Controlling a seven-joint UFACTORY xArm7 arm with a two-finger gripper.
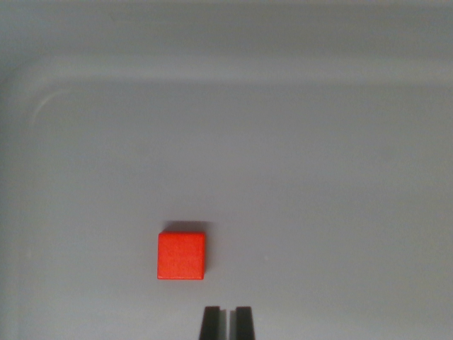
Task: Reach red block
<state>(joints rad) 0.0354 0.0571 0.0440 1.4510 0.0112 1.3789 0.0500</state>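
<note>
Pale grey tray (297, 92) fills the wrist view; raised rim runs along the top and curves down at the upper left corner. Floor of it is bare apart from one object. Whether it sits on a counter cannot be told from here.

Red block (181, 256) lies flat on the tray floor, lower middle of the view, slightly toward the wrist view's left. Top face looks square, so no real long axis to speak of. Edges run nearly parallel to the frame edges, perhaps a hair rotated. Thin shadow along its upper edge.

Gripper (227, 315): two dark fingertips poke in at the bottom edge, just to the wrist view's right of the block and below it. Jaws drawn close with only a slim sliver of light between them, nothing held. Tips appear apart from the block, not touching it.

Step in hand, by my reading: closing in on the block, not yet there. To do it well, shift toward the wrist view's left and forward until the block sits centred above the tips, then descend. Since the block is square, either pair of faces would serve; keep the jaws square to them.
</note>
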